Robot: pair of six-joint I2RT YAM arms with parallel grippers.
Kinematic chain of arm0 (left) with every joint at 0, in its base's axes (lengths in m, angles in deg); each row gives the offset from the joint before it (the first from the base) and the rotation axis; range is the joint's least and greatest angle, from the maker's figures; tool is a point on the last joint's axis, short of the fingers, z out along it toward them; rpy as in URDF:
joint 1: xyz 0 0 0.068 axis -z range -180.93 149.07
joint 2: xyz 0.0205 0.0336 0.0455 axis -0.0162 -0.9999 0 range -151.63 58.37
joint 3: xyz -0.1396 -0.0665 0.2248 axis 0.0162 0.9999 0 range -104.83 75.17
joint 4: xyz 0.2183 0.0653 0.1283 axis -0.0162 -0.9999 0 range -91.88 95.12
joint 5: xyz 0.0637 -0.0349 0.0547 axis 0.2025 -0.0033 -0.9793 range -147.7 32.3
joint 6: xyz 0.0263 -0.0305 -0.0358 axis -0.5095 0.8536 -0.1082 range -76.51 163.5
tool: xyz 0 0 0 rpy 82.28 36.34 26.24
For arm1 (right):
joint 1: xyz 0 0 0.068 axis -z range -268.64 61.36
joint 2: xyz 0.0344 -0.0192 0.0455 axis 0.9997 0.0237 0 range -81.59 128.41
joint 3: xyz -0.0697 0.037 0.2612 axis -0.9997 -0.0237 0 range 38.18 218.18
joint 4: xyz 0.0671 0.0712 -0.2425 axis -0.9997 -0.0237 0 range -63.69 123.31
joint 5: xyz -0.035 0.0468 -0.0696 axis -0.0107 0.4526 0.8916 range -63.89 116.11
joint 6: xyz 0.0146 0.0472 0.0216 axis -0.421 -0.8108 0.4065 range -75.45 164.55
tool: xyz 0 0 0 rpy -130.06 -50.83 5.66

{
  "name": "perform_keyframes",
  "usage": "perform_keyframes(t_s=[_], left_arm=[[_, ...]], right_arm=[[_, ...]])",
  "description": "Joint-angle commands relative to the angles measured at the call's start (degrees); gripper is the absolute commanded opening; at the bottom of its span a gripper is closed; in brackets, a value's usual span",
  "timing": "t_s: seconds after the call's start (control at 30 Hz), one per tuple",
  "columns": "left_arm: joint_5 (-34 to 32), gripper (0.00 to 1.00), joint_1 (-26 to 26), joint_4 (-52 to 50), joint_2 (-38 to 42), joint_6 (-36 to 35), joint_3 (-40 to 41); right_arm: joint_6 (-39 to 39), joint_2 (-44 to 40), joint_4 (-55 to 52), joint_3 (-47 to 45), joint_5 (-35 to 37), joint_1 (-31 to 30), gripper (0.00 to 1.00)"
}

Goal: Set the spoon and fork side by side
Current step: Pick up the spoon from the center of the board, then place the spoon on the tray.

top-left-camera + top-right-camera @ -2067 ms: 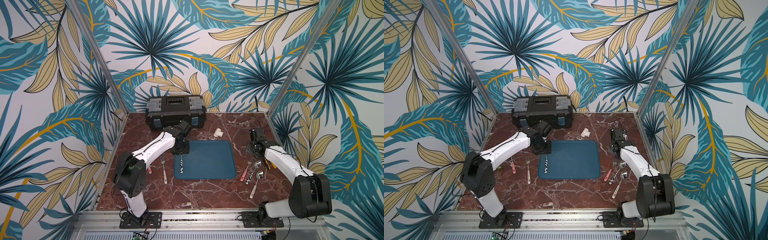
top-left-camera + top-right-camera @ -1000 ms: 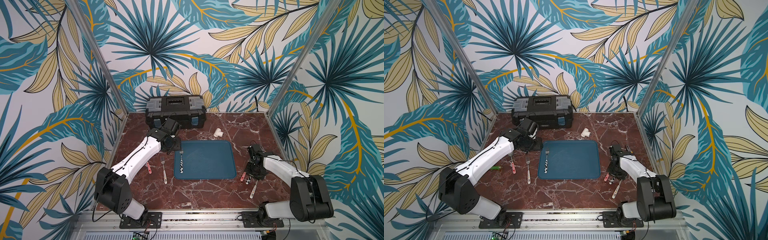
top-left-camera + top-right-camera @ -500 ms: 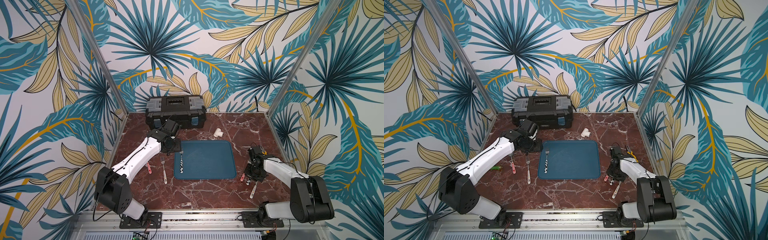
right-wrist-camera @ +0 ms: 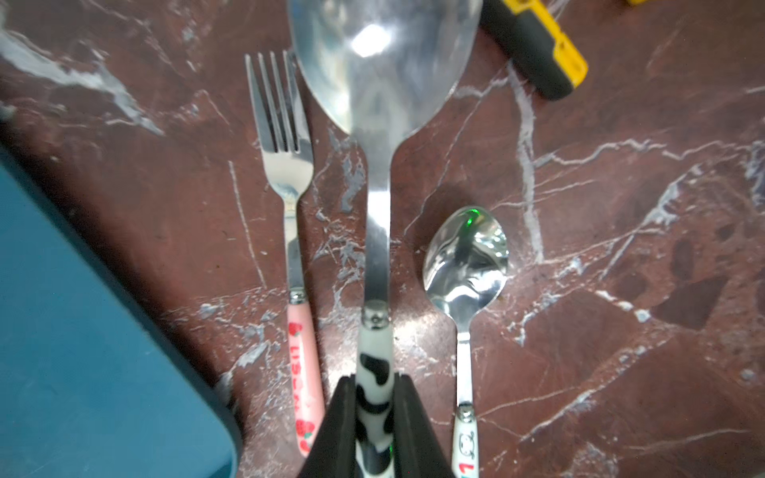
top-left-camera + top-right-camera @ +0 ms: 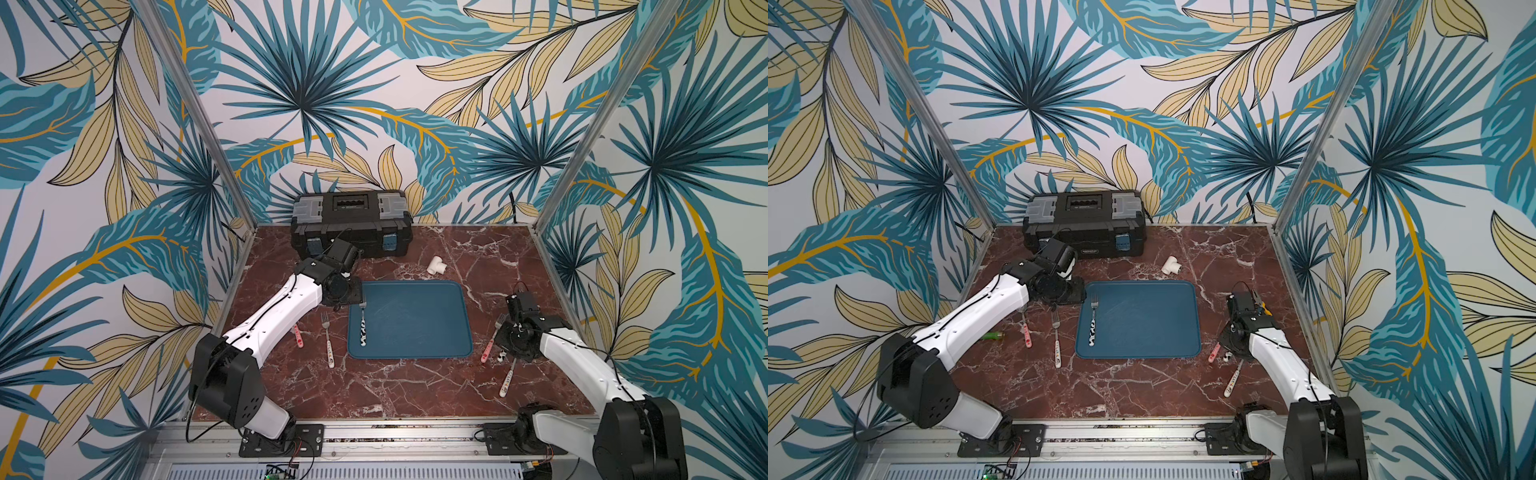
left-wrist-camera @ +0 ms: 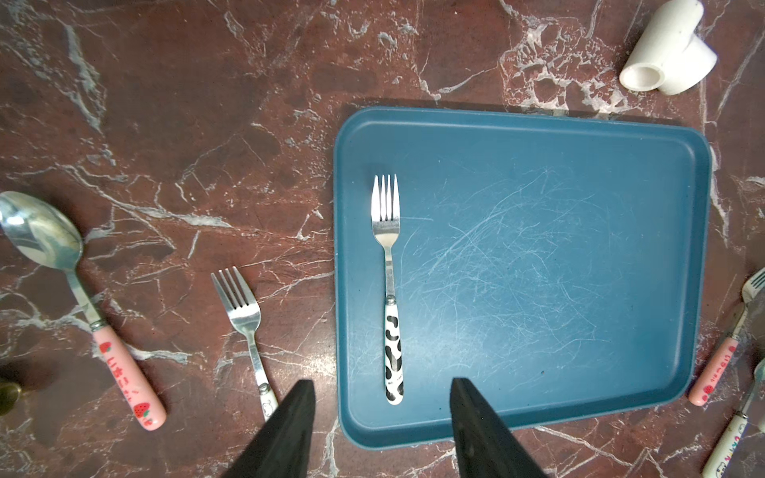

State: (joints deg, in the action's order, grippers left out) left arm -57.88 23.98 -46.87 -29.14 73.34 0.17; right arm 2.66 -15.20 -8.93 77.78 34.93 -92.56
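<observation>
In both top views the right arm [image 5: 582,365] bends low over loose cutlery just off one side of the flat dark-blue plastic tray [image 5: 415,320]. The left arm [image 5: 274,320] hangs over the opposite side. The steel fork with a black-and-white cow-patch handle [image 5: 363,328] lies alone on the tray, along the edge nearer the left arm.

In the left wrist view the left claw [image 6: 380,383] stands half open and empty. The cow-patch fork lies straight ahead of it, in line with the gap, tines pointing away.

In the right wrist view the right claw [image 4: 374,385] is pinched tight on the cow-patch handle of a large steel spoon [image 4: 378,165], whose bowl points away from the claw. A pink strawberry-handled fork [image 4: 289,174] lies just beside the claw on the tray side, and a small white-handled spoon [image 4: 465,256] just beside it on the other. The large spoon looks slightly raised, though that is uncertain.

The step in hand seems to be carrying this spoon to its matching fork. It should rise straight up clear of both neighbours and cross above the tray rim. It should then settle parallel to the fork, bowl level with the tines, near but not touching. The grip should loosen only once the spoon rests flat.
</observation>
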Motion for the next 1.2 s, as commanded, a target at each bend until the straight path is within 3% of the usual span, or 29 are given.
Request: perform_keyframes(t_s=[0.0,0.23,0.5,0.67,1.17], left_arm=[[-0.5,0.57,-0.2,0.1,0.6,-0.5,-0.3],[-1.7,0.57,-0.8,-1.2,1.7,-0.8,-0.8],[-1.3,0.58,-2.3,-1.3,3.8,-0.2,1.2],[-1.8,0.58,-2.8,-2.1,3.5,-0.5,1.2],[-1.2,0.58,-3.6,-1.8,2.9,-1.0,2.1]], right_arm=[[-0.8,0.2,-3.7,3.2,0.4,-3.8,0.03],[-4.8,13.9,-4.0,18.9,2.3,-26.0,0.03],[-9.6,34.4,1.3,37.9,-2.0,-40.1,0.03],[-11.9,43.8,2.1,46.6,-5.3,-45.0,0.03],[-12.2,55.3,1.7,56.0,-8.8,-47.0,0.03]])
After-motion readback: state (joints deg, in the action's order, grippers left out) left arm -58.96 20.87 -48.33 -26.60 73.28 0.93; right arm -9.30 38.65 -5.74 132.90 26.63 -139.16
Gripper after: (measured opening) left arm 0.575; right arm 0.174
